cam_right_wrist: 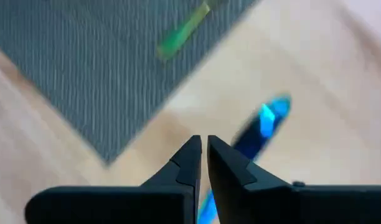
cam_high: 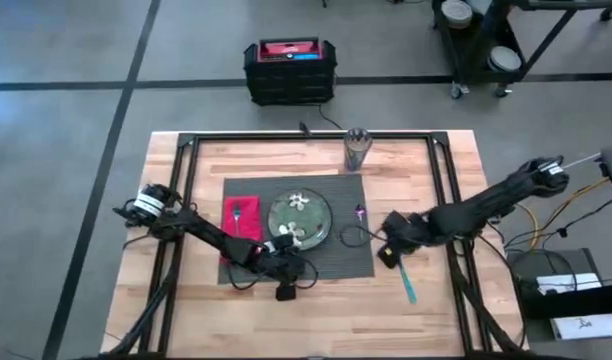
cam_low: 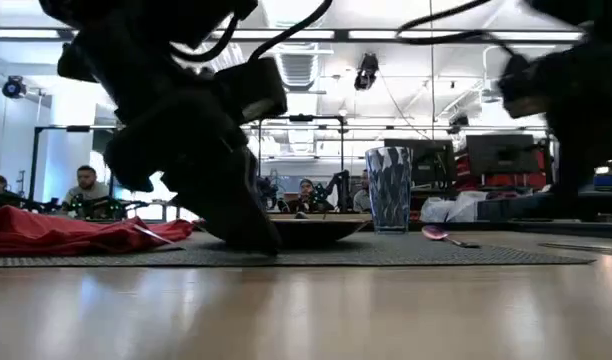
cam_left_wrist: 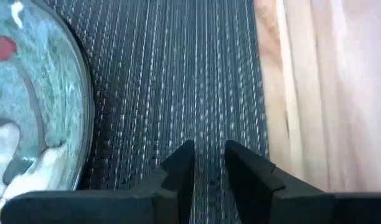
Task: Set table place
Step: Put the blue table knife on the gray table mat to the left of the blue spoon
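Note:
The dark grey placemat (cam_high: 348, 258) lies mid-table. On it rest a red napkin (cam_high: 248, 228) with a thin utensil (cam_high: 238, 212), the green plate (cam_high: 301, 215) and a purple spoon (cam_high: 360, 212). A glass (cam_high: 356, 150) stands just past the placemat's far edge. My left gripper (cam_left_wrist: 209, 158) is low over the placemat's near part beside the plate (cam_left_wrist: 35, 99), its fingers a narrow gap apart with nothing between. My right gripper (cam_right_wrist: 203, 146) is shut off the placemat's near right corner. It is above a blue utensil (cam_high: 407, 282) that lies on the bare wood. My left gripper reaches down to the placemat (cam_low: 386, 250) in the low view, slanting from above; whether its tips touch the mat I cannot tell. My right gripper points down, and the blue utensil (cam_right_wrist: 265, 121) runs beneath it, beside the fingertips; whether they touch it cannot be told.
Black frame rails (cam_high: 186, 180) run along the tabletop's left, right and far sides. A black crate with a red top (cam_high: 289, 68) sits on the floor beyond the far edge. A blurred green streak (cam_right_wrist: 184, 31) shows on the placemat. People sit in the room behind (cam_low: 86, 185).

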You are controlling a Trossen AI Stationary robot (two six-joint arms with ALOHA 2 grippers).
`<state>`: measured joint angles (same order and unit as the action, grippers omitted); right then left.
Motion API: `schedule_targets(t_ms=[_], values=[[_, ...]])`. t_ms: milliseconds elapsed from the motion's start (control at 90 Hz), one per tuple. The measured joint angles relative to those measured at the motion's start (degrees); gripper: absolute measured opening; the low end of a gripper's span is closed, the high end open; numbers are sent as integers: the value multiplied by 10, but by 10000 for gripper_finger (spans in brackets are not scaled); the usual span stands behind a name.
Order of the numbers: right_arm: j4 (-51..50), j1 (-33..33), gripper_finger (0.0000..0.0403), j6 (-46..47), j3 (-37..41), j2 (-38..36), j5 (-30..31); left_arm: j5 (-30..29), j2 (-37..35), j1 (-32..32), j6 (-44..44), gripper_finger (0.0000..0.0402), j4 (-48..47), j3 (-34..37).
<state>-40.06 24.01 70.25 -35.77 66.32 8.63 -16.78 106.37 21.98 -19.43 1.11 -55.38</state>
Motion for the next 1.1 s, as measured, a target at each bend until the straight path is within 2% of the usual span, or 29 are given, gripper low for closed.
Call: schedule_targets(t_ms=[200,400,667,778,911,1011,1100], values=[[11,120,14,153,37,16,20,15,0,5,21,77,4,-31],[78,183,13,198,47,77,20,15,1,10,21,77,4,-45],[271,203,13,204,24,207,37,14,1,15,13,77,64,-47],[274,205,13,202,-7,245,40,13,5,14,10,77,82,-47],[267,208,13,185,-28,254,48,6,18,14,9,77,101,-60],[249,209,13,163,-38,235,46,8,60,14,19,77,100,-111],[215,209,13,153,-45,209,47,9,117,14,36,77,81,-186]])
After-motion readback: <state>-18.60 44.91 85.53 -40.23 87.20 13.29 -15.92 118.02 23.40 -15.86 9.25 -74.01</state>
